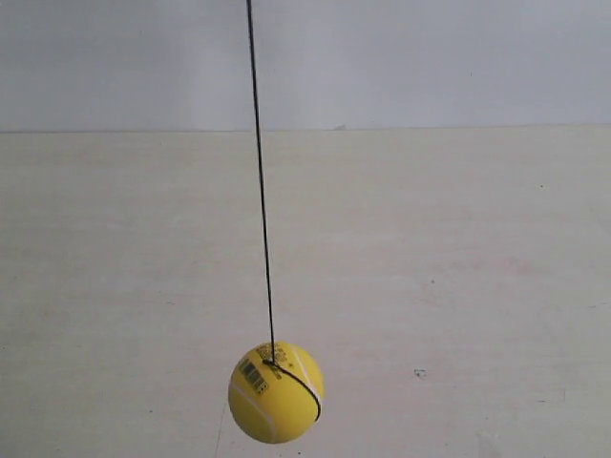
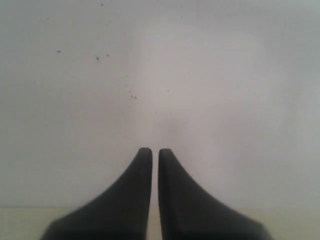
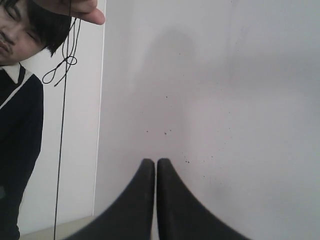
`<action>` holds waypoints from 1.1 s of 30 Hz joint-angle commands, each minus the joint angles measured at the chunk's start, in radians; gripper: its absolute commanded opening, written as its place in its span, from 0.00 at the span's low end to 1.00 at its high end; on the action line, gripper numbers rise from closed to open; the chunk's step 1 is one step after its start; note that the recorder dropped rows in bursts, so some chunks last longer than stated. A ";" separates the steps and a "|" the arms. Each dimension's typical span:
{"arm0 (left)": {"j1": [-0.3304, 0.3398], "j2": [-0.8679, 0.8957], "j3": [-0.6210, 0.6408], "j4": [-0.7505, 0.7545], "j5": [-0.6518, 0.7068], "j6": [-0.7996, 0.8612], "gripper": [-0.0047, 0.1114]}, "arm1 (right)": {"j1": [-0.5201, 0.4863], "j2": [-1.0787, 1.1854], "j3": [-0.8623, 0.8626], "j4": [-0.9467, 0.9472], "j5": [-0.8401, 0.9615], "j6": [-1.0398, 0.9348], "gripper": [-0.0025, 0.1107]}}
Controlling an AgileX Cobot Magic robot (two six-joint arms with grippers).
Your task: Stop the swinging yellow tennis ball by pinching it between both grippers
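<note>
The yellow tennis ball (image 1: pixel 276 392) hangs on a thin black string (image 1: pixel 260 181) low in the exterior view, with its barcode sticker facing the camera. Neither arm shows in that view. My left gripper (image 2: pixel 151 150) is shut, its two black wedge fingers nearly touching, and faces a bare white wall. My right gripper (image 3: pixel 152 160) is shut too, with nothing between its fingers. In the right wrist view the string (image 3: pixel 61 150) hangs off to one side; the ball itself is out of both wrist views.
A pale tabletop (image 1: pixel 430 286) lies below the ball, with a white wall (image 1: pixel 430 57) behind it. In the right wrist view a person in dark clothes (image 3: pixel 20 125) holds the looped string end from a hand (image 3: pixel 75 9).
</note>
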 commanded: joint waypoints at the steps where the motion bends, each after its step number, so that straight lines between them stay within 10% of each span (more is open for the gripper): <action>1: 0.052 -0.003 0.033 -0.014 0.020 0.051 0.08 | 0.001 -0.005 -0.004 -0.007 -0.005 0.002 0.02; 33: 0.111 -0.003 0.033 -0.010 0.466 0.241 0.08 | 0.001 -0.005 -0.004 -0.007 -0.005 0.002 0.02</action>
